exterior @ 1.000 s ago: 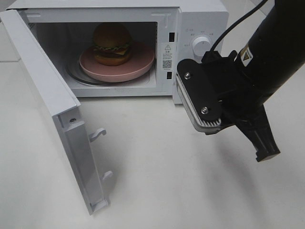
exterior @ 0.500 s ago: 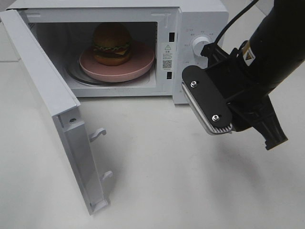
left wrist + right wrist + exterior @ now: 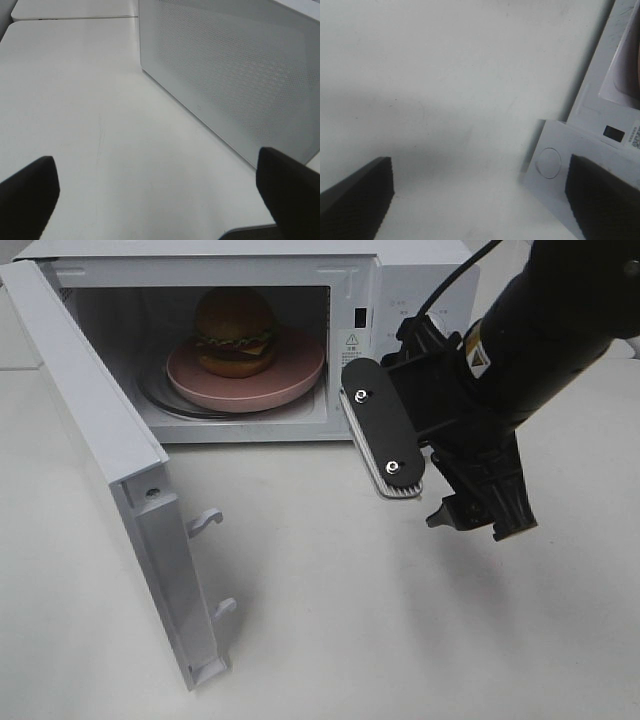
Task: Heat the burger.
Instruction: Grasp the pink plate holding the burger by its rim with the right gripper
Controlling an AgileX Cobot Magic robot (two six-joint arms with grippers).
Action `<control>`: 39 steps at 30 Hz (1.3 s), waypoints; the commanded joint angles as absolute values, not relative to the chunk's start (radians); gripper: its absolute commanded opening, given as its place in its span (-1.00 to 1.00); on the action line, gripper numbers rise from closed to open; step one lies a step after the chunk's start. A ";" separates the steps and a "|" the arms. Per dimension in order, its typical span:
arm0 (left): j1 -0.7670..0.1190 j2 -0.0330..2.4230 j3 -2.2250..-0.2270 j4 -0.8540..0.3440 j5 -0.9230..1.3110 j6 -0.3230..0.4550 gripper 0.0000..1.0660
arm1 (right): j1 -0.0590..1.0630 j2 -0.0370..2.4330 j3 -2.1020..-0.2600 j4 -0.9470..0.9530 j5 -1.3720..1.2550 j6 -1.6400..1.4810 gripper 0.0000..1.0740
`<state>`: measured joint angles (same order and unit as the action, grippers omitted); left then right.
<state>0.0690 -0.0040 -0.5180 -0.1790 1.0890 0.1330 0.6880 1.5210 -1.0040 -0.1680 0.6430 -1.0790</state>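
The burger [image 3: 235,332] sits on the pink plate [image 3: 300,375] inside the open microwave [image 3: 345,300]. The right gripper [image 3: 450,505] hangs before the microwave's front, jaws wide and empty. The left gripper [image 3: 160,195], apparently beside the microwave's door, gapes empty too.

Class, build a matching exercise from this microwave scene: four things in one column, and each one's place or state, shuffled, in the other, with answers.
1 burger
2 pink plate
3 microwave door
4 right tool

A swung wide open
B on the pink plate
C jaws apart, holding nothing, outside the microwave
D inside the microwave, under the burger

Pairs: 1-B, 2-D, 3-A, 4-C
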 commanded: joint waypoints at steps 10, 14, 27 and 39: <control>0.074 -0.012 -0.518 -0.185 1.075 0.127 0.89 | 0.730 1.712 -1.196 -0.250 0.561 -1.054 0.62; 0.074 -0.012 -0.518 -0.185 1.075 0.127 0.89 | 0.730 1.792 -1.273 -0.276 0.538 -1.054 0.62; 0.074 -0.012 -0.518 -0.185 1.075 0.127 0.89 | 0.730 1.993 -1.519 -0.278 0.528 -1.028 0.57; 0.074 -0.012 -0.518 -0.185 1.075 0.127 0.89 | 0.728 2.168 -1.712 -0.279 0.520 -0.964 0.53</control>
<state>0.0690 -0.0040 -0.5180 -0.1790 1.0890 0.1330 0.7250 2.1410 -1.6760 -0.2720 0.5190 -0.9810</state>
